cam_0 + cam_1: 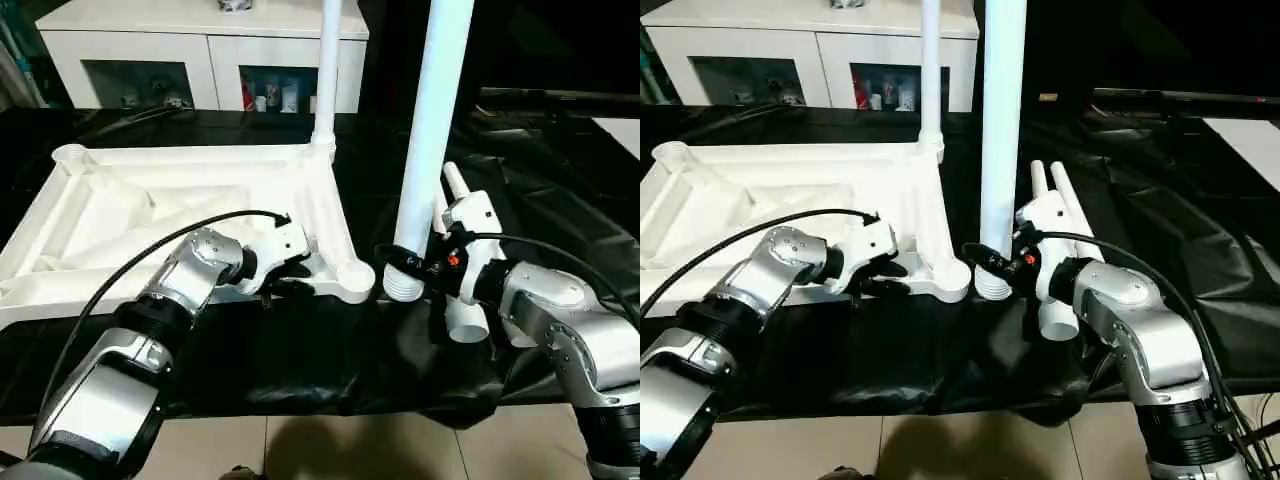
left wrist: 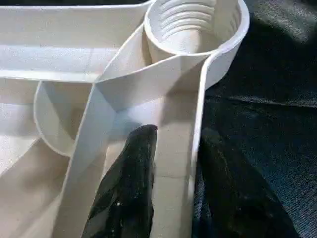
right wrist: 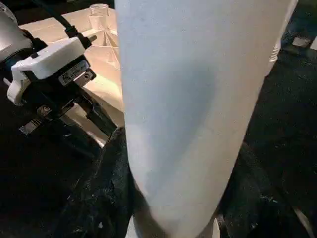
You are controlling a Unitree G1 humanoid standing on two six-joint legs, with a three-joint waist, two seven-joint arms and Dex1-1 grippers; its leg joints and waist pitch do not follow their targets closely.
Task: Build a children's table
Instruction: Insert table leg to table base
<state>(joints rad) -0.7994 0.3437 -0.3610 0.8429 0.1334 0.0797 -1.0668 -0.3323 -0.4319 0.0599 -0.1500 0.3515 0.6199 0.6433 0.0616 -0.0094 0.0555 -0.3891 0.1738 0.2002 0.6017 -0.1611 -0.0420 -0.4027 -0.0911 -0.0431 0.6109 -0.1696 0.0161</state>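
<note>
The tabletop is lying upside down on the black cloth, ribs facing up, with one leg already standing upright in the far corner on the right, behind the left pincer. That pincer is pinching the near edge wall of the tabletop, one finger pressing inside the rib channel and the other outside the wall, so it is clenched on the tabletop and steadying it. Just beyond its fingertips, the empty corner socket is sitting open with its inner threads showing.

Beside that socket, the right pincer is grasping a second leg near its ribbed lower end, fingers wrapping both sides of the tube and holding it nearly upright. The ribbed end is hanging just beside the socket, not yet over it. Behind this pincer, two more legs are lying on the cloth.

The step in hand is probably seating this leg. To do it well, the leg end should be moving over the socket centre, staying vertical, then going straight down and turning while the left pincer is keeping the tabletop from sliding. A tilted entry would likely jam on the threads.
</note>
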